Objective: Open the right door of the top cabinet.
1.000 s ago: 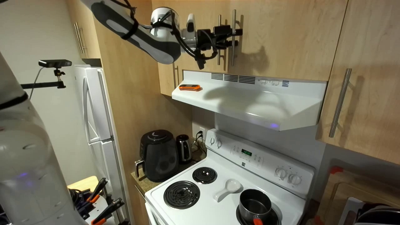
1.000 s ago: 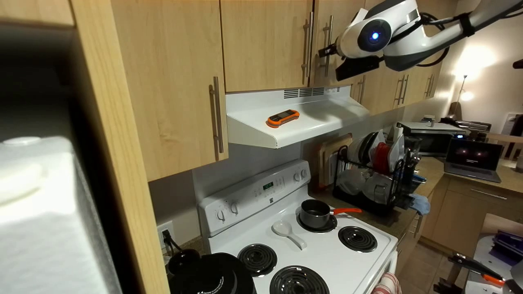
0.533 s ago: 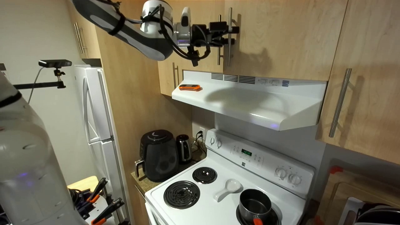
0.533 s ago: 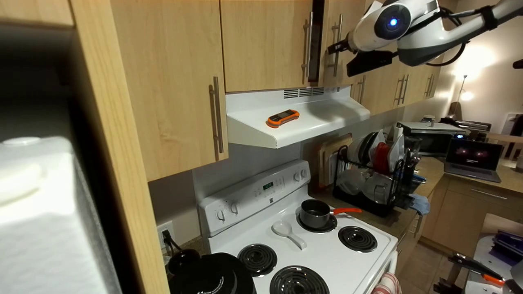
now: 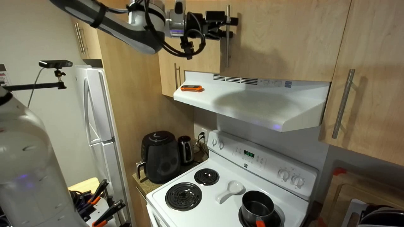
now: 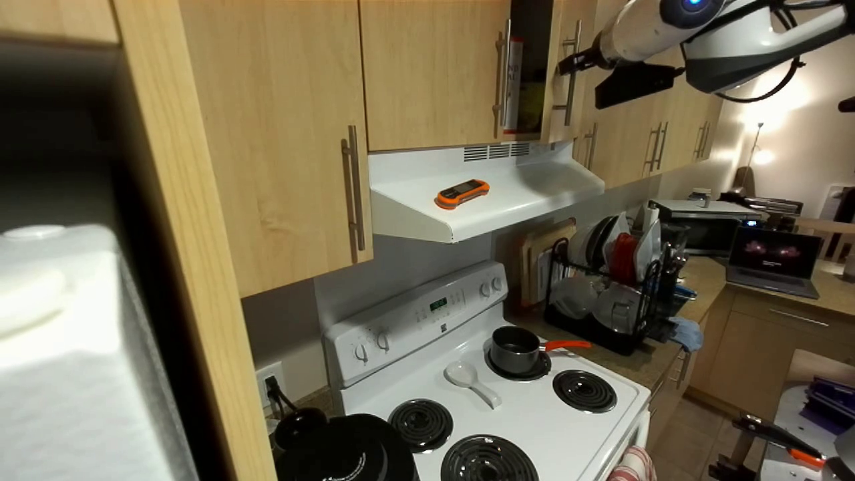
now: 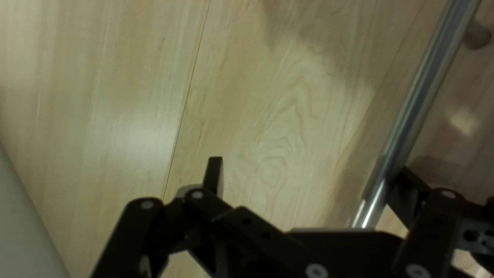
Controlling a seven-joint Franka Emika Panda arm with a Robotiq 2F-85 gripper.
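The right door (image 5: 284,41) of the top cabinet stands ajar; it also shows in an exterior view (image 6: 558,127) and the wrist view (image 7: 278,116). A dark opening (image 6: 531,87) separates it from the twin door (image 6: 427,73). My gripper (image 5: 233,28) is at the upper part of the door's steel bar handle (image 5: 228,47). In the wrist view my gripper (image 7: 310,164) has its jaws wide apart with the handle (image 7: 417,100) between them. The handle lies against the right finger (image 7: 411,193); the left finger (image 7: 213,175) is well away from it.
A white range hood (image 5: 249,97) is below the door, with an orange device (image 6: 462,193) on it. A taller wood door (image 5: 375,78) adjoins on the hinge side. A red and white package (image 6: 513,83) shows inside the cabinet. The stove (image 5: 227,214) holds a saucepan (image 5: 257,206).
The right door has swung from about shut to ajar. My gripper and arm have moved back from the cabinet with the handle, and the gap beside the twin door has widened.
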